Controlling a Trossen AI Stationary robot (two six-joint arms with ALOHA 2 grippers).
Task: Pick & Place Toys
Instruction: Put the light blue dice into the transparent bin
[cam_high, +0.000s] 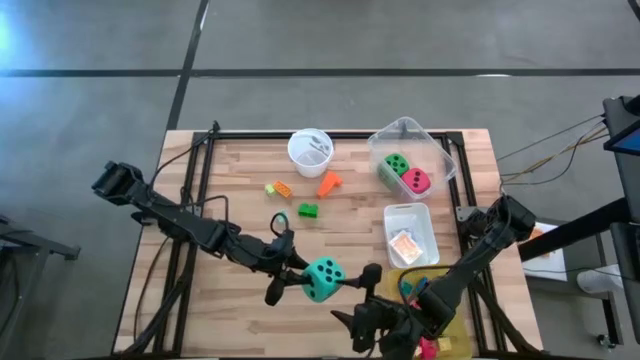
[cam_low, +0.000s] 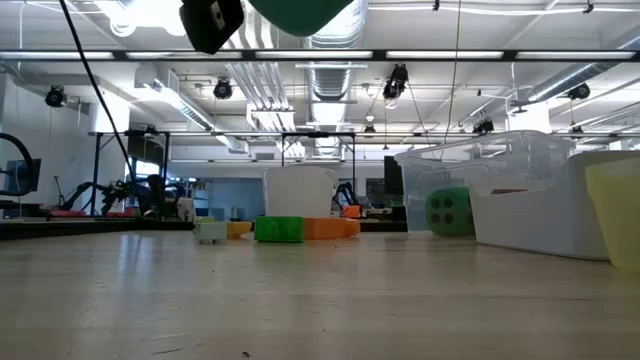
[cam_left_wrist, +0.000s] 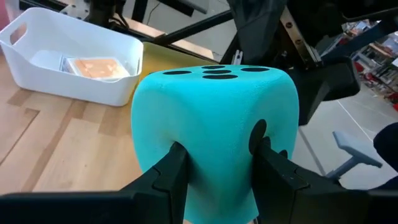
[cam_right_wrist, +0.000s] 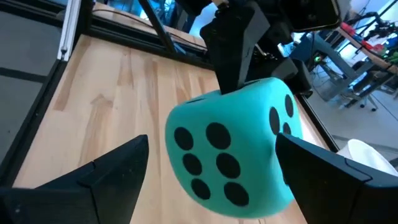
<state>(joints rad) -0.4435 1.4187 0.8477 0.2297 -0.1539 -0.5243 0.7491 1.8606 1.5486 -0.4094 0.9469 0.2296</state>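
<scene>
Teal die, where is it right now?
The teal die is in the air over the table's near edge, pinched by the left tool, with the open right tool just beside it.

Wooden table (cam_high: 240, 170) bears cup (cam_high: 309, 149), bins (cam_high: 411, 232), seemingly blocks (cam_high: 307, 210).

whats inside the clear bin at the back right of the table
The clear bin holds two foam dice side by side: a green die and a red-pink die. Anything beneath them is covered and cannot be seen.
</scene>
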